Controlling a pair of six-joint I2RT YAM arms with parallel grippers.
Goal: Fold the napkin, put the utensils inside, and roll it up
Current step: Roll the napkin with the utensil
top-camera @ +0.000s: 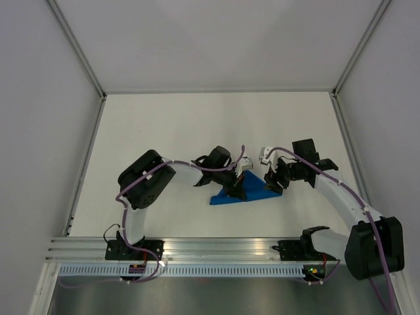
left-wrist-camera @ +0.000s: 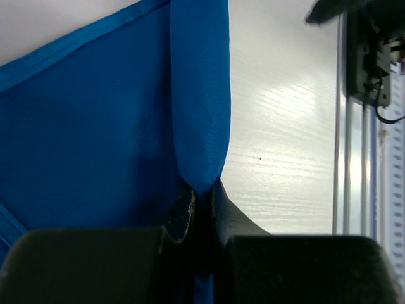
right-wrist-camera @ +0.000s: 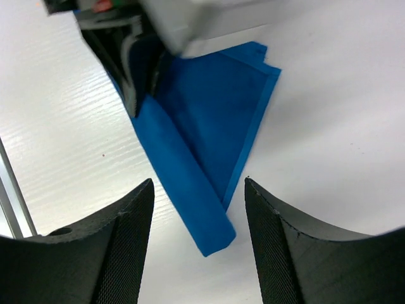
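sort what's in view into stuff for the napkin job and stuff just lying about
For the job:
napkin, partly folded
left jaws, shut on a fold of it
right jaws, open above it

Not part of it:
table
metal rail at the near edge

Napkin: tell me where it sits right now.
In the top view the napkin lies folded near the middle of the table: the left gripper pinches its rolled edge, the open right gripper hovers at its right end.
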